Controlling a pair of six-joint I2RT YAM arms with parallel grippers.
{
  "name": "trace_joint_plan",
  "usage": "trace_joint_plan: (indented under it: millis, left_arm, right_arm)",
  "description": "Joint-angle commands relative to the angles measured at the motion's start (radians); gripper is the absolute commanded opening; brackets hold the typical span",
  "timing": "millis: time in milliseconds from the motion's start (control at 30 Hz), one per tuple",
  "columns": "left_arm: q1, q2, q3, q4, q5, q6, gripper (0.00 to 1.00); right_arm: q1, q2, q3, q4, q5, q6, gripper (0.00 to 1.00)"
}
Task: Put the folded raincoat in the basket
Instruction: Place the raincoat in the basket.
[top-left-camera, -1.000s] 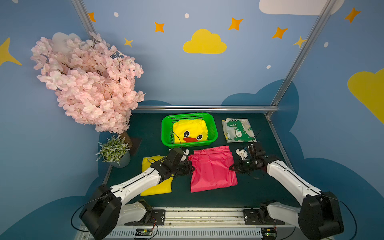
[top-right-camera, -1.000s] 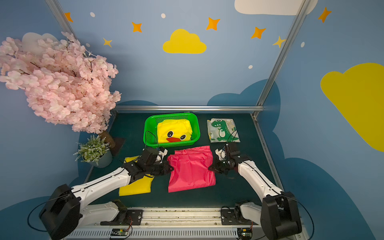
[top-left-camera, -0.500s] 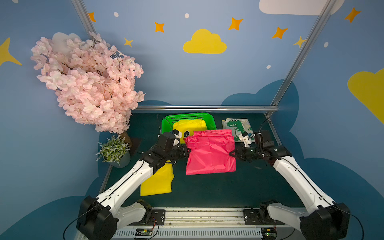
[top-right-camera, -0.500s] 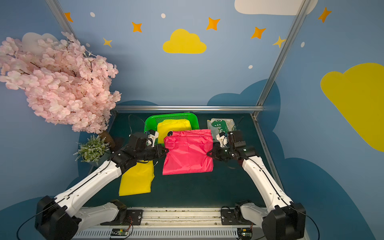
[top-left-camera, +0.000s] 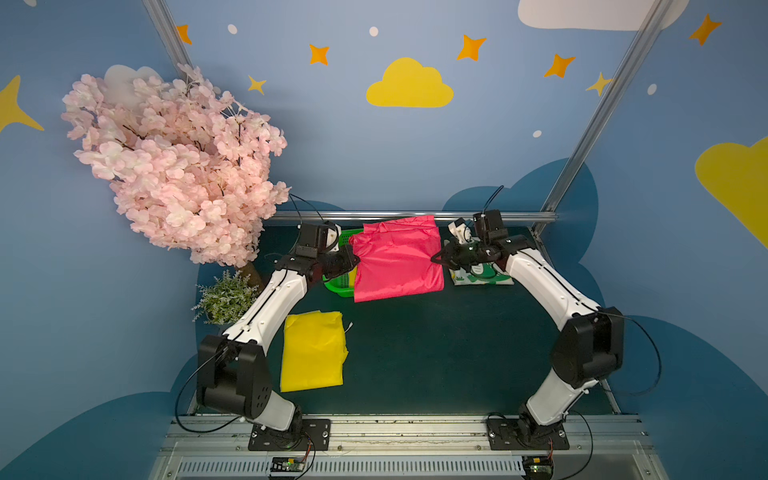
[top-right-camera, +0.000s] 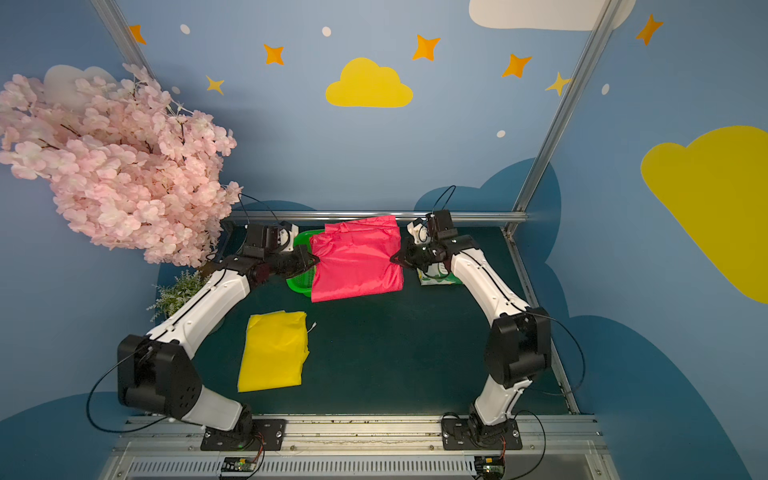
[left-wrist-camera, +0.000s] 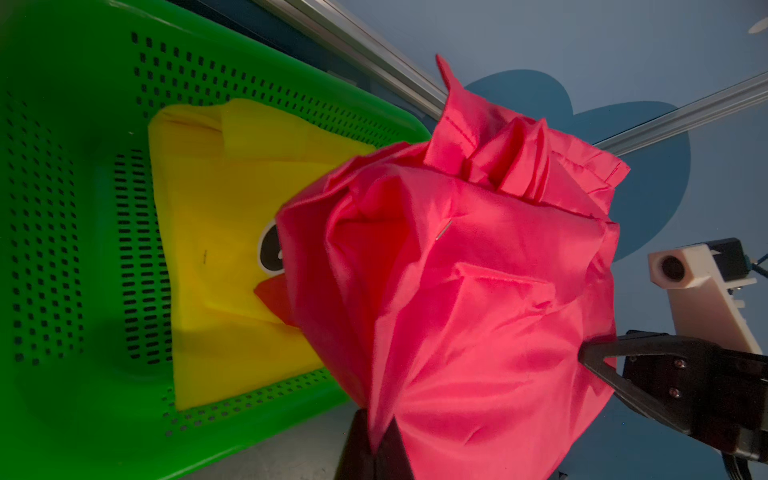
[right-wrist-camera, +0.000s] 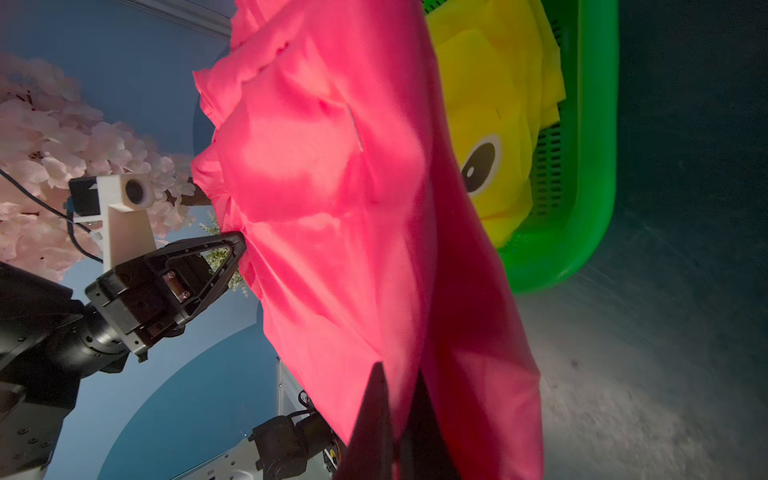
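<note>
In both top views the pink raincoat (top-left-camera: 397, 257) hangs in the air, stretched between the two arms. It is above the green basket (top-left-camera: 337, 286) and hides most of it. The left gripper (top-left-camera: 354, 261) pinches one side edge, and the right gripper (top-left-camera: 436, 258) pinches the opposite edge. A yellow raincoat (top-left-camera: 312, 357) lies flat on the table (top-left-camera: 436, 353).

In the left wrist view a duck raincoat (left-wrist-camera: 220, 232) lies inside the basket, and the jaws are pressed together on pink cloth.

In the right wrist view the jaws clamp the pink edge.

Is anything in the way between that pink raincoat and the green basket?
Nothing blocks it. The left hand and right hand hold the pink raincoat over the green basket. A yellow duck-face raincoat already lies inside, so the pink one would land on it.
</note>
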Motion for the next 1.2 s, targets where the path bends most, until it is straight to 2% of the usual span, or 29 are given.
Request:
trace_joint_plan:
  millis: [0,233,467,833,867,900,967,1033,1100,1133,1167]
  left_arm:
    - [0.051,0.08,0.077,-0.04,0.007,0.06,0.02]
    - [0.076,0.262,0.22,-0.068,0.005,0.1,0.02]
    - [0.091,0.371,0.269,-0.074,-0.022,0.129,0.02]
    - [0.109,0.489,0.321,-0.11,-0.025,0.157,0.03]
    - [0.109,0.496,0.329,-0.114,-0.02,0.161,0.07]
    - [0.109,0.504,0.336,-0.118,-0.019,0.164,0.15]
    - [0.109,0.504,0.342,-0.12,-0.018,0.166,0.45]
    - [0.109,0.492,0.34,-0.117,-0.027,0.165,0.7]
    - [0.109,0.473,0.337,-0.113,-0.027,0.166,0.95]
    - [0.109,0.461,0.336,-0.112,-0.028,0.167,1.0]
    - [0.109,0.448,0.337,-0.111,-0.026,0.168,1.0]
  right_arm:
    - [0.004,0.103,0.128,-0.011,0.022,-0.003,0.0]
    - [0.019,0.321,0.331,-0.035,0.033,0.005,0.0]
    - [0.04,0.473,0.443,-0.052,0.024,0.005,0.0]
    - [0.07,0.604,0.551,-0.09,0.017,0.01,0.02]
    - [0.07,0.61,0.554,-0.091,0.016,0.011,0.05]
    - [0.071,0.613,0.558,-0.091,0.015,0.013,0.1]
    - [0.071,0.615,0.561,-0.092,0.015,0.011,0.27]
    - [0.07,0.608,0.561,-0.092,0.018,0.007,0.42]
    - [0.073,0.594,0.562,-0.091,0.022,0.003,0.53]
    - [0.073,0.586,0.564,-0.092,0.024,0.003,0.57]
    - [0.073,0.576,0.565,-0.089,0.026,0.003,0.62]
